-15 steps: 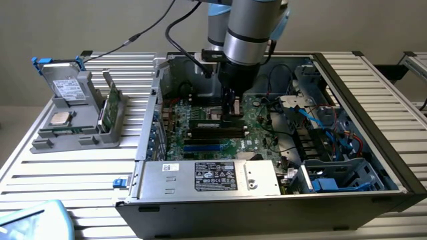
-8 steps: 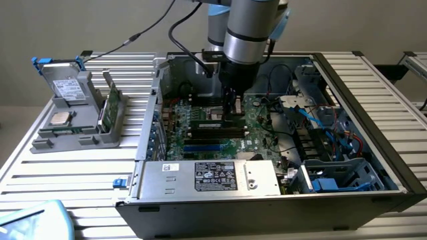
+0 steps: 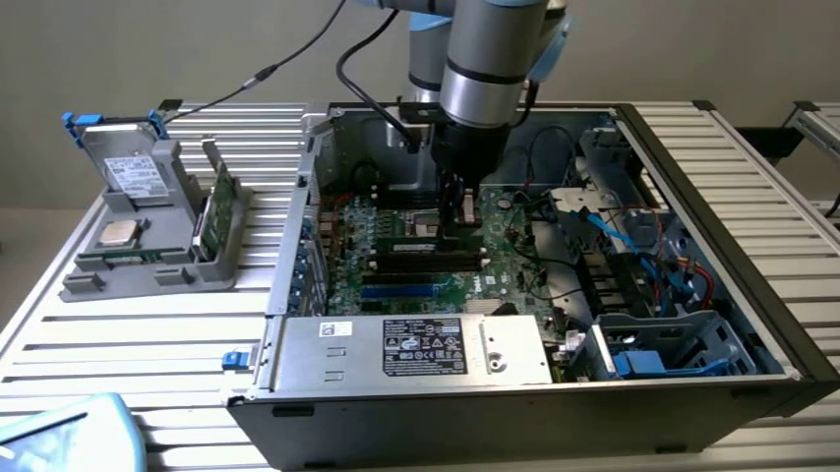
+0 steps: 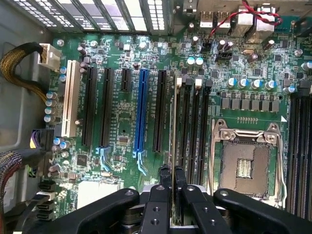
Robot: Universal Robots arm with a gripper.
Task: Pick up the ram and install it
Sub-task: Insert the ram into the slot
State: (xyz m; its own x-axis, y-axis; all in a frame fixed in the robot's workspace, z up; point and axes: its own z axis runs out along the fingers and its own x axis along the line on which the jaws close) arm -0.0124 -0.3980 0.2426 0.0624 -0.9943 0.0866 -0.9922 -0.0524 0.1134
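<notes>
Soft even light, bright glare through the vent grille (image 4: 122, 12), motherboard (image 3: 514, 248) mildly shadowed

Quantities: one arm (image 3: 493, 59), one end effector (image 4: 172, 173), one held ram (image 4: 174, 122), one case (image 3: 735, 197), one motherboard (image 4: 119, 117), one power supply (image 3: 407, 349), one CPU socket (image 4: 244, 168), one grey holder (image 3: 145, 226), one tabletop (image 3: 132, 344). Expansion connectors: one white slot (image 4: 70, 97), one blue slot (image 4: 142, 109), four black slots (image 4: 90, 105), one of these short.
</notes>
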